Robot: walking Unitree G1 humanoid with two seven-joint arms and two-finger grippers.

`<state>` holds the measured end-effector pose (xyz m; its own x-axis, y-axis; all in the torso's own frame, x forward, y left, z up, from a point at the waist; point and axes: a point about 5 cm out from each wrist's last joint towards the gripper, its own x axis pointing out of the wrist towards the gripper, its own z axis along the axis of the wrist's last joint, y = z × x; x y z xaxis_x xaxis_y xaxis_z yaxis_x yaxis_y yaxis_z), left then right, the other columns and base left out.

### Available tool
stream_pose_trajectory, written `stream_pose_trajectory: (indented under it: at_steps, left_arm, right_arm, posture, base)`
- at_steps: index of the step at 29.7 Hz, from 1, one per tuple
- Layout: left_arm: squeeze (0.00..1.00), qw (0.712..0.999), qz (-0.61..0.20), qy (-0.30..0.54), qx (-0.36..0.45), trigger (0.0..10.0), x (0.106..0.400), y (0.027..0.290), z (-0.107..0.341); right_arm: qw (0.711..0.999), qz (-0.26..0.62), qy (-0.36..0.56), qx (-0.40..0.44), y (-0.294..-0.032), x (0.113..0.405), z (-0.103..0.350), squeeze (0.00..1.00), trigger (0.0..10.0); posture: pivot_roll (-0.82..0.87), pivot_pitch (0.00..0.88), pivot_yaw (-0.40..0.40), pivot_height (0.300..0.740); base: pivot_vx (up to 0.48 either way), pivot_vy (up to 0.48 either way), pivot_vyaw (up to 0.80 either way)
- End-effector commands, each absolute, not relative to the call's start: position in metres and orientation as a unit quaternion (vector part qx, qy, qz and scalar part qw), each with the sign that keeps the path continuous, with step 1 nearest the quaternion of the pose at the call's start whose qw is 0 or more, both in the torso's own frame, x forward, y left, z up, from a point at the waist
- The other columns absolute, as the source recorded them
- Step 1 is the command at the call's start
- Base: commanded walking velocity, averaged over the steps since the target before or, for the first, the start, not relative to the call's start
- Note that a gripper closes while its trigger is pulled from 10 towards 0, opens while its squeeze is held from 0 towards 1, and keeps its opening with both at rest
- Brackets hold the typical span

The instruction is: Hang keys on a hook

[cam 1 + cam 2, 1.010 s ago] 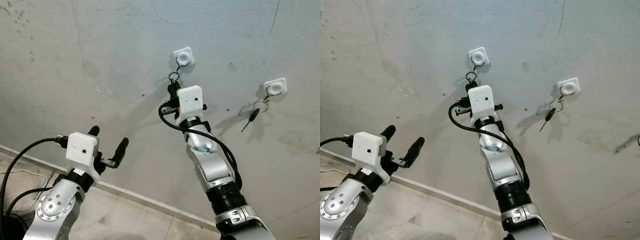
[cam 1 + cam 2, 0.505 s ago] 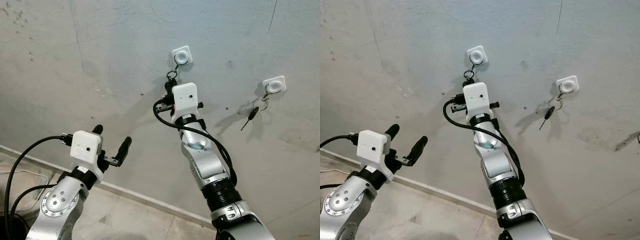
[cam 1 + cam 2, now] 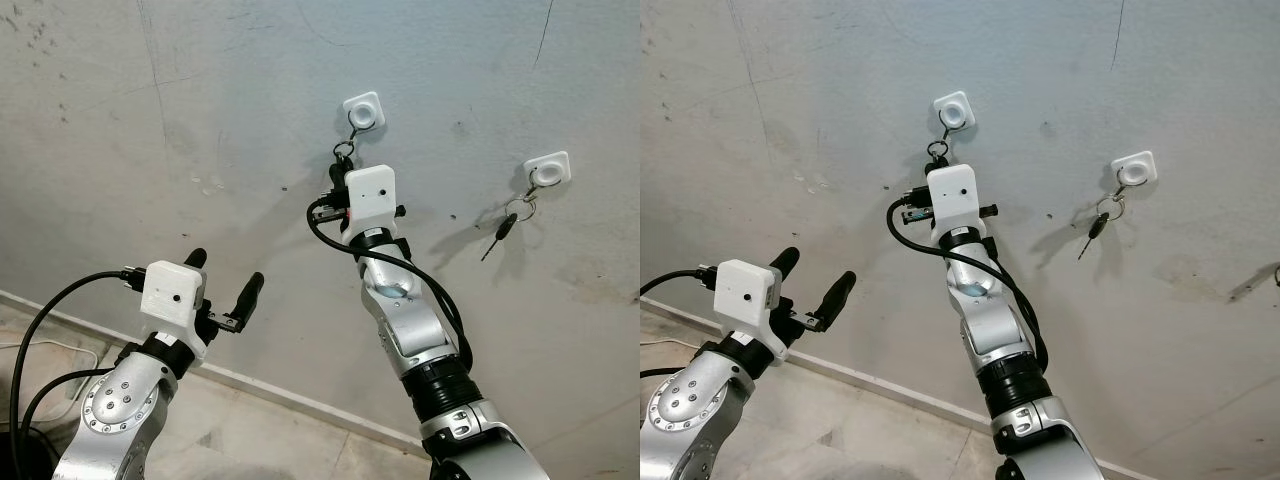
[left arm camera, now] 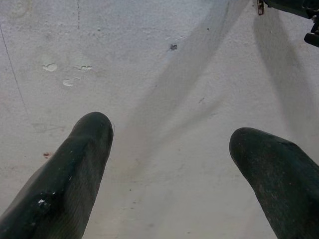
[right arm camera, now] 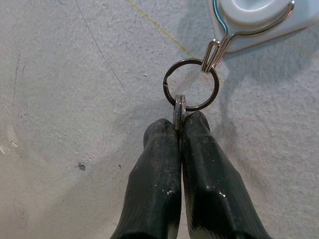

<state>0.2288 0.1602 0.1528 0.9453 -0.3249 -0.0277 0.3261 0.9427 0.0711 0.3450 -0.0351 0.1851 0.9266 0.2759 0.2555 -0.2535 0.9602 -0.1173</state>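
My right hand (image 5: 178,130) pinches the key (image 5: 179,112), its ring (image 5: 190,84) threaded on the wall hook (image 5: 219,42). Left hand (image 4: 169,164) spread, idle. Next I'd release and back away.

Background: wall, skirting, floor, second hook set

Grey rough plaster wall (image 3: 200,100) with hairline cracks, small pits and pale chipped patches (image 4: 56,73). Second white square adhesive wall hook (image 3: 549,171) well right of the first, at a slightly lower level; silver key ring with a black-headed key (image 3: 505,230) hangs from it, key tilted, shadow cast left on the plaster. Pale skirting strip (image 3: 280,395) runs diagonally along the wall base. Beige tiled floor (image 3: 260,445) below it, grout line visible. Dark streak mark on wall (image 3: 1252,284) at far right.
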Motion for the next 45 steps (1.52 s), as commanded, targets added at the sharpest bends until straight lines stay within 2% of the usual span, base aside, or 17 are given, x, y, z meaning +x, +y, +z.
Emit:
stream_pose_trajectory:
  at_steps: [1, 12, 21, 28, 29, 38, 39, 40, 41, 45]
  left_arm:
    - [0.0, 0.984, -0.173, 0.003, 0.037, 10.0, 0.231, 0.156, 0.154]
    - [0.0, 0.984, -0.175, 0.002, 0.036, 10.0, 0.231, 0.155, 0.155]
    - [0.0, 0.984, -0.176, -0.001, 0.036, 10.0, 0.232, 0.153, 0.155]
    - [0.0, 0.984, -0.177, -0.002, 0.035, 10.0, 0.234, 0.152, 0.156]
    - [0.0, 0.984, -0.177, -0.002, 0.035, 10.0, 0.234, 0.152, 0.156]
    - [0.0, 0.983, -0.179, -0.003, 0.034, 10.0, 0.234, 0.15, 0.156]
    - [0.0, 0.983, -0.179, -0.004, 0.034, 10.0, 0.234, 0.15, 0.156]
    - [0.0, 0.983, -0.179, -0.004, 0.034, 10.0, 0.234, 0.15, 0.156]
    - [0.0, 0.983, -0.179, -0.004, 0.034, 10.0, 0.235, 0.15, 0.156]
    - [0.0, 0.983, -0.18, -0.005, 0.033, 10.0, 0.235, 0.149, 0.157]
  right_arm:
    - [0.983, 0.139, -0.11, -0.044, -0.034, 0.347, 0.177, 0.0, 10.0]
    - [0.984, 0.133, -0.112, -0.04, -0.037, 0.347, 0.178, 0.0, 10.0]
    - [0.977, 0.119, -0.174, -0.011, -0.041, 0.345, 0.2, 0.0, 10.0]
    - [0.978, 0.127, -0.163, -0.016, -0.039, 0.345, 0.195, 0.0, 10.0]
    - [0.976, 0.136, -0.167, -0.008, -0.037, 0.344, 0.196, 1.0, 10.0]
    - [0.976, 0.129, -0.176, -0.018, -0.037, 0.344, 0.199, 1.0, 10.0]
    - [0.975, 0.129, -0.177, -0.019, -0.037, 0.344, 0.2, 0.9, 10.0]
    - [0.975, 0.13, -0.179, -0.021, -0.037, 0.344, 0.2, 0.29, 10.0]
    - [0.975, 0.13, -0.18, -0.021, -0.037, 0.343, 0.201, 0.01, 10.0]
    - [0.974, 0.129, -0.183, -0.023, -0.036, 0.343, 0.202, 0.0, 10.0]
  posture:
    - [0.3, 0.067, -0.155, 0.74]
    - [0.3, 0.068, -0.153, 0.74]
    - [0.29, 0.07, -0.152, 0.74]
    - [0.3, 0.071, -0.151, 0.74]
    - [0.3, 0.072, -0.152, 0.74]
    - [0.3, 0.073, -0.152, 0.74]
    - [0.3, 0.073, -0.152, 0.74]
    - [0.29, 0.074, -0.152, 0.74]
    - [0.29, 0.074, -0.152, 0.74]
    - [0.29, 0.074, -0.153, 0.74]
  base:
    - [0.0, 0.0, 0.0]
    - [0.0, 0.0, 0.0]
    - [0.0, 0.0, 0.0]
    - [0.0, 0.0, 0.0]
    - [0.0, 0.0, 0.0]
    - [0.0, 0.0, 0.0]
    - [0.0, 0.0, 0.0]
    - [0.0, 0.0, 0.0]
    - [0.0, 0.0, 0.0]
    - [0.0, 0.0, 0.0]
